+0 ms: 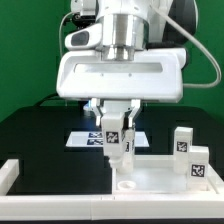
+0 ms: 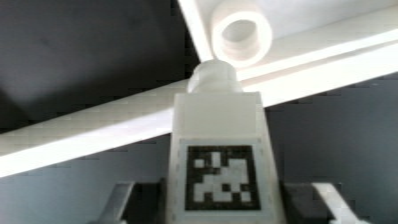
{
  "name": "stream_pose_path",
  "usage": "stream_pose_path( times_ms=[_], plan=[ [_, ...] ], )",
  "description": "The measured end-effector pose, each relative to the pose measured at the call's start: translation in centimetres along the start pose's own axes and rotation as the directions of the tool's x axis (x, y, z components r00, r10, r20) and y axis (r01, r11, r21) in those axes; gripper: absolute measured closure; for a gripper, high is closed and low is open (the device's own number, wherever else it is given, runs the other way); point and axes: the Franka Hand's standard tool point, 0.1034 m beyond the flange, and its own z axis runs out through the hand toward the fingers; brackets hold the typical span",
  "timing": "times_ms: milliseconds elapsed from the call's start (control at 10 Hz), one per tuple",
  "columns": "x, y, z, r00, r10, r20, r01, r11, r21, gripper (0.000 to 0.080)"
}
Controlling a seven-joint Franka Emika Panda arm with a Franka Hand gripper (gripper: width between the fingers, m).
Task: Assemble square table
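Observation:
My gripper [image 1: 120, 137] is shut on a white blocky leg [image 1: 118, 140] with a black-and-white tag and holds it upright over the near left corner of the square tabletop [image 1: 165, 178]. In the wrist view the leg [image 2: 222, 140] runs from my fingers [image 2: 128, 200] down to the corner hole [image 2: 237, 35] of the tabletop [image 2: 329, 40]; its tip sits at the hole's edge. Two more legs stand on the exterior view's right: one [image 1: 182, 140] on the tabletop's far right corner and one [image 1: 199, 165] at its near right corner.
The marker board [image 1: 82, 140] lies on the black table behind my gripper. A low white border rail [image 1: 8, 178] runs along the front and the exterior view's left. A green backdrop stands behind.

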Motion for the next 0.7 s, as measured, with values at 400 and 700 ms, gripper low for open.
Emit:
stream_pose_path(
  times_ms=[400, 700],
  plan=[
    [-0.3, -0.4, 0.1, 1.0, 0.009, 0.001, -0.009, 1.0, 0.003, 0.0509],
    [-1.8, -2.7, 1.7, 1.0, -0.028, -0.013, 0.028, 1.0, 0.0, 0.0509]
  ],
)
